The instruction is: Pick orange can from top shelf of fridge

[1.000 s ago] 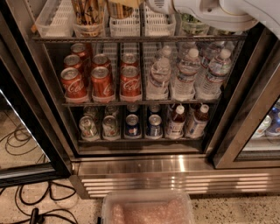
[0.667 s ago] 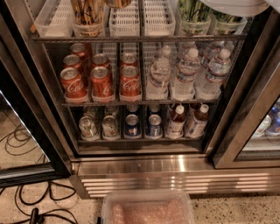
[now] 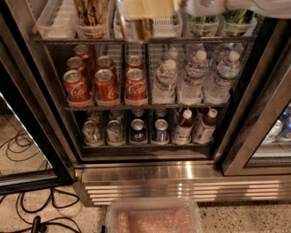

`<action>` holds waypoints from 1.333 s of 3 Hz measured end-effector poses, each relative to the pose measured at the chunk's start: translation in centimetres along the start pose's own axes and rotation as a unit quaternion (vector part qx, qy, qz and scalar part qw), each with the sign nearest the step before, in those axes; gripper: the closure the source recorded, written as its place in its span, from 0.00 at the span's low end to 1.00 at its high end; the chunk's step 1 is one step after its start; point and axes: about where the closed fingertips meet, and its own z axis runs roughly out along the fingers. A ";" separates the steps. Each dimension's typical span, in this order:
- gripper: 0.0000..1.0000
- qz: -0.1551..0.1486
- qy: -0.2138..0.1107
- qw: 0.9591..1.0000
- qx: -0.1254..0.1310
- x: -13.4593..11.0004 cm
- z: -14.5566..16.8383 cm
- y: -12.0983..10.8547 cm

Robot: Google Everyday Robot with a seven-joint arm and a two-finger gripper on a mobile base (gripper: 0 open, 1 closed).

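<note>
Several streaked cans stand together in a clear tray (image 3: 91, 31) on the top shelf (image 3: 59, 41) of the fridge (image 3: 173, 174), left of centre. We take the orange can (image 3: 91, 12) to be the one in the hand. The streaked cans are upright, and their upper parts are cut off by the top edge of our view.

Just right of that tray we see the hand (image 3: 144, 17) as a blurred pale-yellow form. It hangs over the middle trays and reaches down almost to the shelf rim. It is clamped on the can. A brownish streak shows low in the blur, and we cannot tell what that is. The hand holds the orange can.

A moment ago the hand showed only as a thin tan sliver at the very top edge, so it now sits lower. It also hides part of the white lattice tray (image 3: 166, 27), which was in plain view then. The white arm (image 3: 254, 7) has changed too. It was a small patch in the top right corner and now stretches further left, across the tops of the green-striped cans (image 3: 202, 22).

Below, we find nothing shifted. The red cans (image 3: 105, 86) and water bottles (image 3: 193, 77) keep their rows on the middle rack. The bin (image 3: 154, 218) sits on the floor in front as before.
</note>
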 end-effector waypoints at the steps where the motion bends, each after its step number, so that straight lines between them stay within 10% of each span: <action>1: 1.00 0.021 0.027 0.998 -0.060 2.1 -2.0 4.4; 3: 1.00 0.019 0.022 0.984 -0.175 4.5 -5.7 10.8; 4: 1.00 0.019 0.022 0.984 -0.175 4.5 -5.7 10.8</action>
